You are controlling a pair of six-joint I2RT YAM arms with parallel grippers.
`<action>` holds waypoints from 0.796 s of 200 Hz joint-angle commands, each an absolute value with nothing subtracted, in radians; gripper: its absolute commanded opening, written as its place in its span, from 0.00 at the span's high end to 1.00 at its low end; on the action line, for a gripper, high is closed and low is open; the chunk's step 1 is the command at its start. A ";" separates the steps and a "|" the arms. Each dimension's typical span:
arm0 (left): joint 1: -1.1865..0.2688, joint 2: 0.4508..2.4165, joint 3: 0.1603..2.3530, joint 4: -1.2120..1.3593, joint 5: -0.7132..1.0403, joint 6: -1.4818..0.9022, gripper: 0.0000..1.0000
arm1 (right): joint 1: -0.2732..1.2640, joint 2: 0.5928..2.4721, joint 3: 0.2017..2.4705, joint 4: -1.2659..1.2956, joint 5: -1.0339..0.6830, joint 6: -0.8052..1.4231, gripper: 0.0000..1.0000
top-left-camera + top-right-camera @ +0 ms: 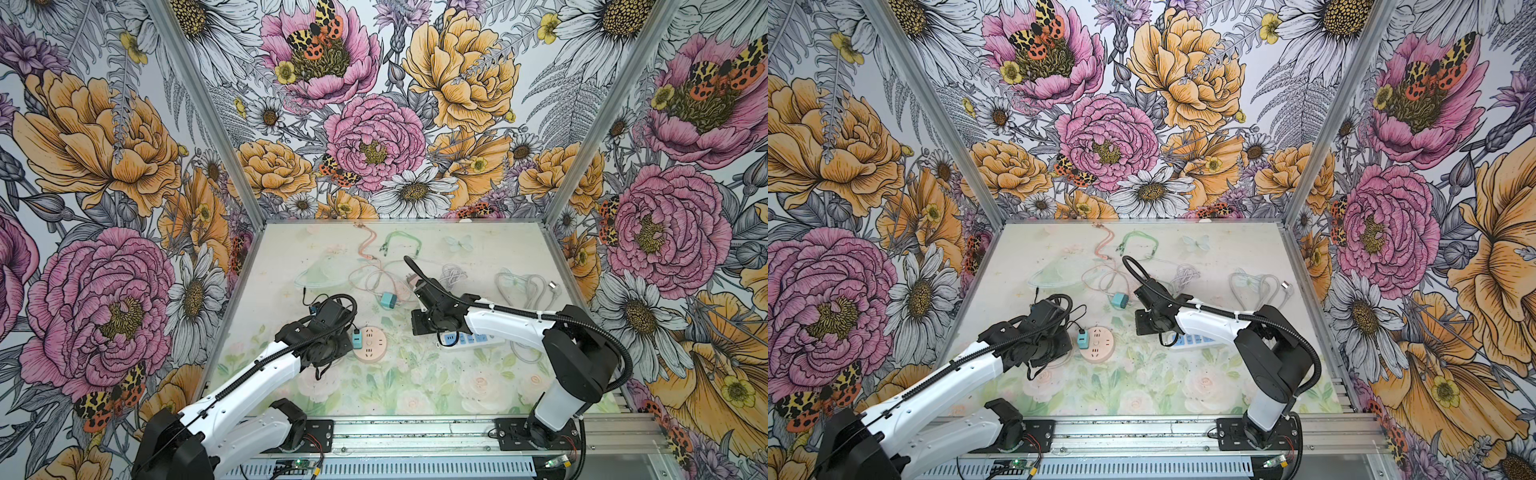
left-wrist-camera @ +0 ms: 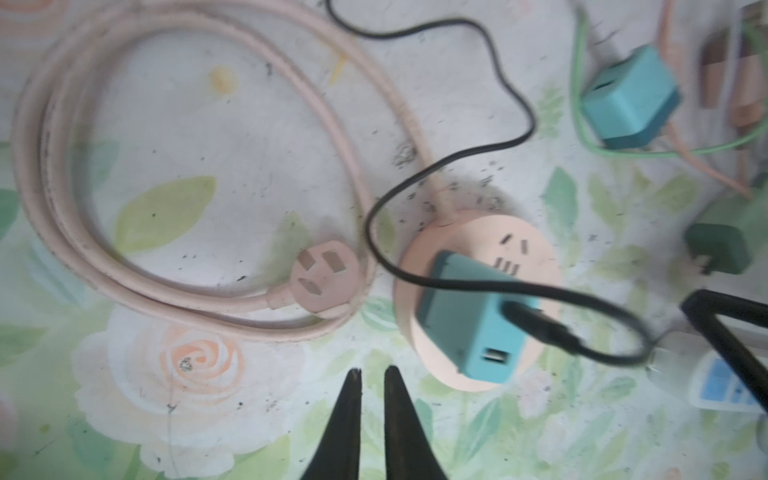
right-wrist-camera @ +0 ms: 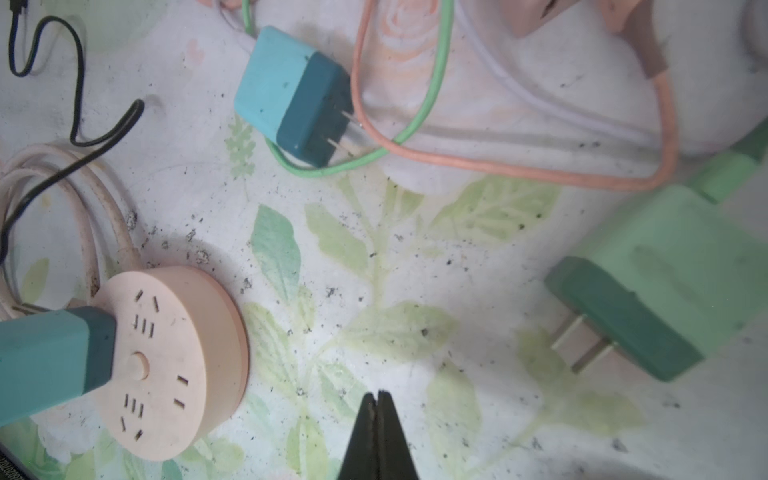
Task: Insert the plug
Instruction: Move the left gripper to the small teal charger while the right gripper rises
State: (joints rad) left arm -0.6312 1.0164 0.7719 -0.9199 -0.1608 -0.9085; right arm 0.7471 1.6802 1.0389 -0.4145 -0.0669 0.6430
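Observation:
A teal plug stands in the round pink socket, its dark end against the socket's face. Both top views show the plug at the socket's left edge. A thin black cable runs from the plug's top. My left gripper hovers just beside the socket with a narrow gap between its fingers and nothing in it. My right gripper is shut and empty, above the bare mat to the right of the socket.
A second teal charger lies loose behind the socket among orange and green cables. A green charger lies near my right gripper. A white power strip sits under the right arm. The pink cord coils beside the socket.

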 commanded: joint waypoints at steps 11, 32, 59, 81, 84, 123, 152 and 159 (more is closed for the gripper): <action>-0.684 1.089 0.995 -1.015 -0.289 -0.833 0.75 | 0.712 1.608 1.124 -0.479 0.007 0.558 0.79; -0.665 1.203 1.134 -1.016 -0.310 -0.745 0.68 | 0.697 1.574 1.137 -0.507 0.038 0.523 0.65; -0.629 1.408 1.289 -1.011 -0.329 -0.691 0.58 | 0.662 1.533 1.134 -0.521 0.038 0.508 0.56; -0.627 1.571 1.406 -1.002 -0.321 -0.684 0.52 | 0.632 1.499 1.127 -0.535 0.053 0.495 0.54; -0.627 1.591 1.423 -1.003 -0.321 -0.684 0.51 | 0.627 1.496 1.125 -0.538 0.056 0.492 0.54; -0.625 1.797 1.564 -0.965 -0.288 -0.722 0.48 | 0.554 1.446 1.118 -0.551 0.080 0.446 0.51; -0.626 1.921 1.628 -0.953 -0.254 -0.745 0.48 | 0.515 1.417 1.110 -0.551 0.119 0.414 0.50; -0.626 1.942 1.637 -0.953 -0.244 -0.749 0.48 | 0.507 1.414 1.108 -0.551 0.129 0.408 0.50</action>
